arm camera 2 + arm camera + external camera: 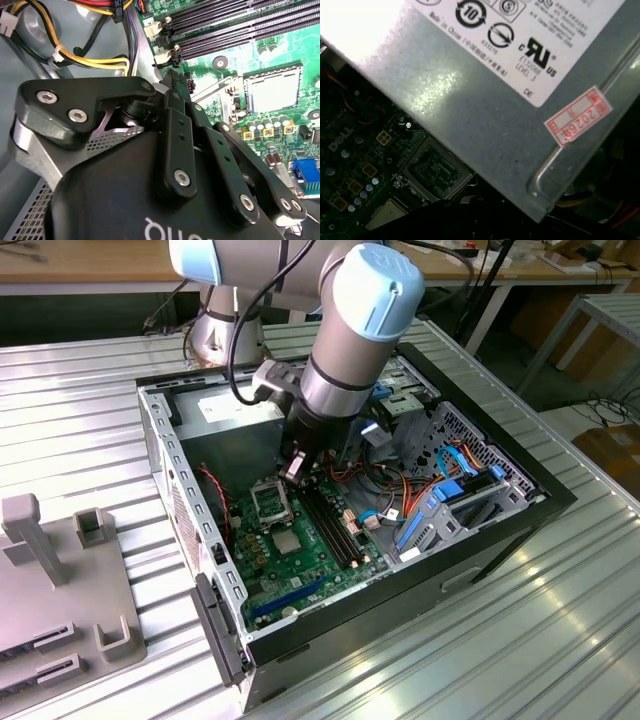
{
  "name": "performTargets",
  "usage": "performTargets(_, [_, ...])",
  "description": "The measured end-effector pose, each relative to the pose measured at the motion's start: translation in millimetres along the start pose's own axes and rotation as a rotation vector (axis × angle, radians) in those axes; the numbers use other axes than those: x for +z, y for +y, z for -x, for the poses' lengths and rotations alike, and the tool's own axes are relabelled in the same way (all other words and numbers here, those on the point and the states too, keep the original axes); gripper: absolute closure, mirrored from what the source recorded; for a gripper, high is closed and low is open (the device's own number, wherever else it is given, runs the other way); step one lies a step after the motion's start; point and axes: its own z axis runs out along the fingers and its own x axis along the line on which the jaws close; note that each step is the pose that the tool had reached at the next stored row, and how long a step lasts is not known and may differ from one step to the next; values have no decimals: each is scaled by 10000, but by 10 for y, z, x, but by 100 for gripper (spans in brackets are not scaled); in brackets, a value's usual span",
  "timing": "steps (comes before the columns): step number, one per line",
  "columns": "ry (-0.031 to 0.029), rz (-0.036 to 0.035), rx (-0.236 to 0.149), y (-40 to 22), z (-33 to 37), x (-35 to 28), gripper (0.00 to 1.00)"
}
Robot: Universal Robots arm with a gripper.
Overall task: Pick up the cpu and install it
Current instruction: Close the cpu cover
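Hanging low inside the open computer case, the claw is over the green board. The claw is shut, and I see nothing held in it. In the exterior view, the socket's raised silver frame sits just beside the claw, at about 7 o'clock from it. It looks open, with the cpu in the socket. The cpu lies flat on the board at about 6 o'clock from the claw, just past the raised frame. The long black memory slots run at about 5 o'clock. I think the job is well along: the cpu is already put in, but the frame is not closed yet.
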Motion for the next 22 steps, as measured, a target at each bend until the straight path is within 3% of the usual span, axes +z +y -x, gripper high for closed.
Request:
performTargets(9, [-1, 0, -4, -2, -9, -78, 89])
performTargets(13, [26, -27, -6, -6, -14, -100, 89])
performTargets(22, [188, -208, -14, -10, -20, -149, 89])
